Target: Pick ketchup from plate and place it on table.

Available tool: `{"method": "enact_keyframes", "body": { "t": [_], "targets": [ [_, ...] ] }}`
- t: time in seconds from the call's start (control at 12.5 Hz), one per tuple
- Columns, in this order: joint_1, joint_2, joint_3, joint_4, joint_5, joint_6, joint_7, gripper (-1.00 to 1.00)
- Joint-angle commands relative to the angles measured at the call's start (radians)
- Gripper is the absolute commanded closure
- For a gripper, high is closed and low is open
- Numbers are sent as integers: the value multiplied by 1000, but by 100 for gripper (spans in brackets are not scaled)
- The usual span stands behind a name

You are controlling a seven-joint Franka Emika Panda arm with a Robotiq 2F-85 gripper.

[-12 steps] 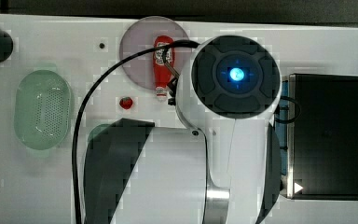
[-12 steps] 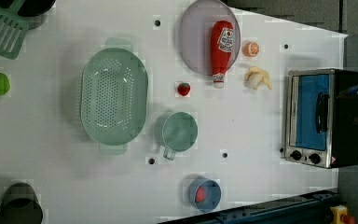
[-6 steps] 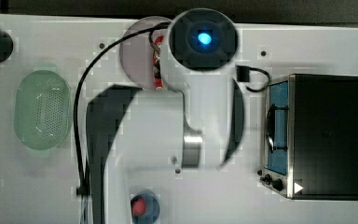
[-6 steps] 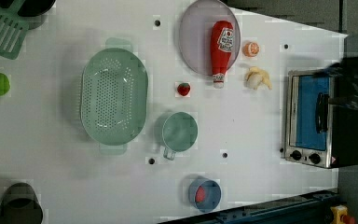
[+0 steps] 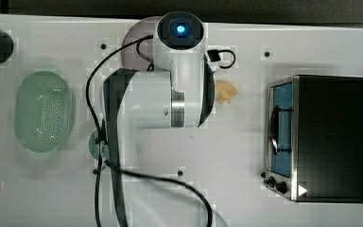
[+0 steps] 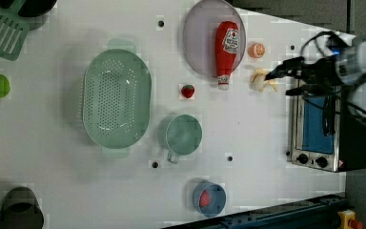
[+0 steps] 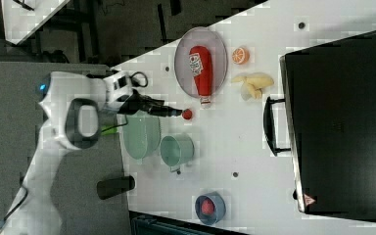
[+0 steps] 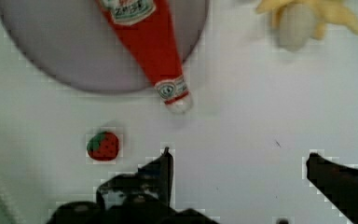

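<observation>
On the white table [image 6: 248, 133], the ketchup [image 6: 226, 51] is lying across the plate [image 6: 198, 40], cap overhanging its rim, while your gripper [image 8: 237, 161] is hovering wide open; closing on the tapered neck is risking slip.

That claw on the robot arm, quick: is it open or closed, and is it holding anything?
Gripper: open, its two fingers spread wide, holding nothing. The ketchup lies on the plate, untouched.
</observation>
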Motion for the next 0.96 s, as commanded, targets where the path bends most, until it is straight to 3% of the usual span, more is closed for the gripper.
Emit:
{"method": "enact_keyframes", "body": {
  "t": [0.08, 0.96],
  "targets": [
    [-1, 37, 0, 25, -16, 99, -242, -100],
    [51, 400, -1, 189, -99, 393, -285, -100]
  ]
}}
